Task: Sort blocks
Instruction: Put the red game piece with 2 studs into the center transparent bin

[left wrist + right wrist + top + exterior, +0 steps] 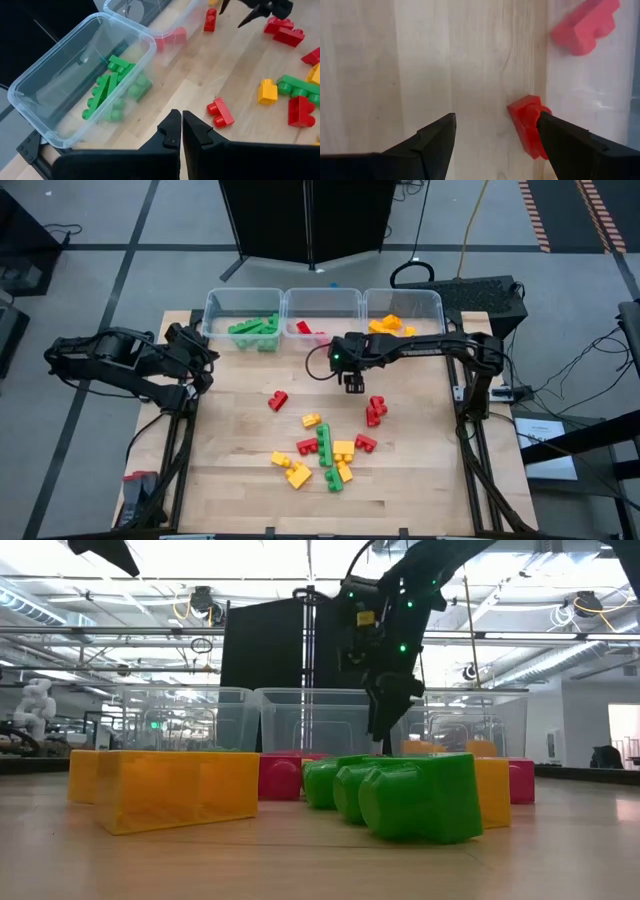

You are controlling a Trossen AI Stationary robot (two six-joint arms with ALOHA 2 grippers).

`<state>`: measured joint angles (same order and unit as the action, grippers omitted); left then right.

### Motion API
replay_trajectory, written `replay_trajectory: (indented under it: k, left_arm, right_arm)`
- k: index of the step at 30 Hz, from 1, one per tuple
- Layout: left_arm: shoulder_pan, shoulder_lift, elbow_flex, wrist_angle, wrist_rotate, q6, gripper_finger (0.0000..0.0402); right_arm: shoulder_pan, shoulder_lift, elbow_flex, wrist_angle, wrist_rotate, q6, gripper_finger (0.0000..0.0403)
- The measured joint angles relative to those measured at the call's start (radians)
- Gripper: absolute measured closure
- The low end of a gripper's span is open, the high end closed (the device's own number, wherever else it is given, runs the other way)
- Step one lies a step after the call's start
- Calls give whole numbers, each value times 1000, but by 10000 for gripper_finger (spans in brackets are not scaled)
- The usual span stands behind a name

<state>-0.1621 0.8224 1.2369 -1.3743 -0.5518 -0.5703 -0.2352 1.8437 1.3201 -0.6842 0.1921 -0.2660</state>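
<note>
long green block (325,445), pointing toward bins (322,304)

Honestly can't read any text, labels or numbers anywhere here. The blocks (325,450) and clear bins (212,310) carry no legible markings.

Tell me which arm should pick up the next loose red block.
Probably the right. Its open right gripper hangs over the table near the red blocks, in front of the bins. The shut left gripper waits by the table's left edge, farther off.
</note>
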Motion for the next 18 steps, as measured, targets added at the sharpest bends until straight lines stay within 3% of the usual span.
replay_trajectory:
  k: [8, 18]
  left_arm:
    - [0, 0, 0, 0, -2, 0, 402]
    - [0, 0, 0, 0, -2, -1, 402]
  right_arm:
    - [1, 60, 4, 25, 116, 13, 133]
    - [22, 62, 3, 18, 124, 196, 133]
